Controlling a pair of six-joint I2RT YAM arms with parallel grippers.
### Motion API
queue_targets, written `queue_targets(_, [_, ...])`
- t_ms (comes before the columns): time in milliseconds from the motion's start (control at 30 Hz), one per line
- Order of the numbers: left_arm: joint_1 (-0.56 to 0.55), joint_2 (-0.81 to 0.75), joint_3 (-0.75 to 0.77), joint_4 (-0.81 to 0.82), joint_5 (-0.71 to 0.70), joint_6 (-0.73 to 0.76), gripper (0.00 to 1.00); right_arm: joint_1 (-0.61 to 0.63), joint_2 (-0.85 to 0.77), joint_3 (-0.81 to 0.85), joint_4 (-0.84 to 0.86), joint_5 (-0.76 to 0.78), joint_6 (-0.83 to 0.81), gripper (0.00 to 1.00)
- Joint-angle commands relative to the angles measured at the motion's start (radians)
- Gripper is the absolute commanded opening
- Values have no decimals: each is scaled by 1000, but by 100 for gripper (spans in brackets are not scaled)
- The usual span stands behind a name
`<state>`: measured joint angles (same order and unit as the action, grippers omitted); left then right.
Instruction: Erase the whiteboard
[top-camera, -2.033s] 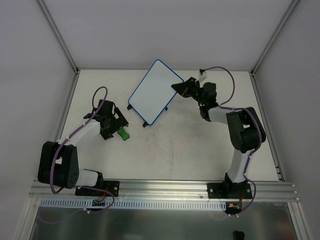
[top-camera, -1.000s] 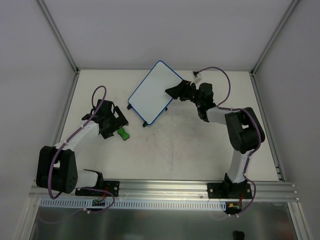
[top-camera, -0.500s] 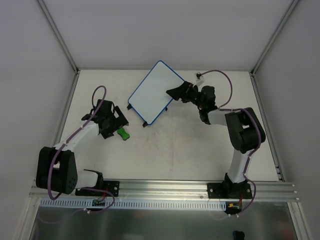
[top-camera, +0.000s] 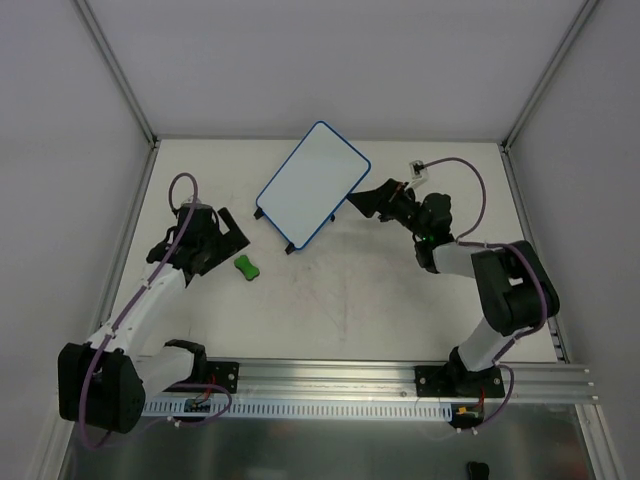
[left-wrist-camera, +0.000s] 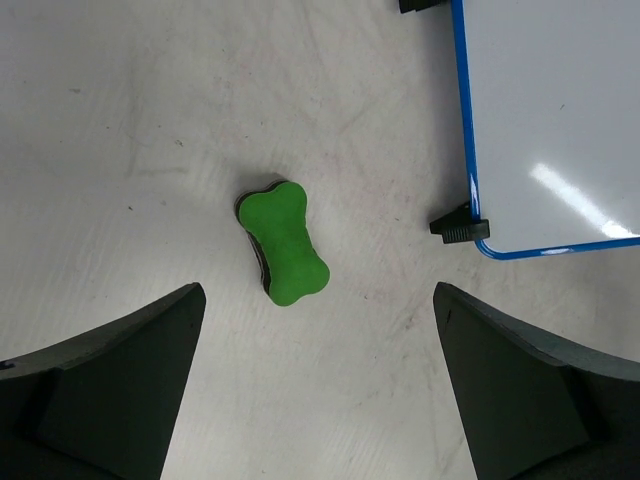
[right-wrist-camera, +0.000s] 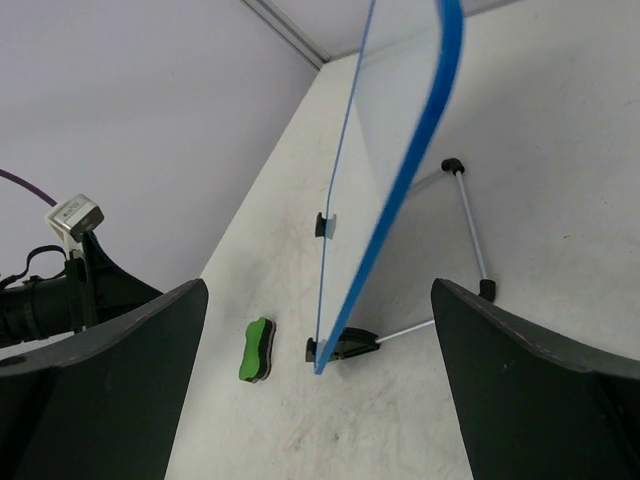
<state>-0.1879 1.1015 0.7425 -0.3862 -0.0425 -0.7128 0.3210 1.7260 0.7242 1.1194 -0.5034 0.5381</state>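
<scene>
Left gripper (top-camera: 228, 232) and right gripper (top-camera: 364, 204): jaws spread, both empty. Risk: the propped whiteboard (top-camera: 312, 185), unbraced, may slide or tip under pressure from the green eraser (left-wrist-camera: 283, 243).

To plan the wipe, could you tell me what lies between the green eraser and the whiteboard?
Only bare table separates the green eraser from the whiteboard; the left wrist view shows this best.

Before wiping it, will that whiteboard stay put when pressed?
Probably not firmly: the whiteboard leans on thin wire legs, so a push could tip it or slide it. It looks thin and stiff, and is likely light.
</scene>
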Motion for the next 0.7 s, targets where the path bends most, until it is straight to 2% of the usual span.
queue_targets(0, [8,-89,-31,-3,-68,29,99,1,-159,-58,85,16,-44,99])
queue_targets(133, [8,-184,-54,3,-86,45,99,9,-331,-135,-38,48,-85,99])
queue_targets(233, [7,-248,-90,20,-92,65,99,33,-471,-190,-205,86,-137,99])
queue_targets(267, [7,-284,-106,23,-99,64,99,45,-512,-201,-336,103,-162,99])
queue_targets(467, [7,-429,-241,96,-66,65,99,118,-824,-307,-709,249,-297,99])
queue_targets(567, [8,-482,-273,99,-82,108,99,119,-979,-342,-846,261,-323,99])
queue_targets(667, [8,-509,-307,104,-83,137,99,121,-1121,-436,-868,278,-304,99])
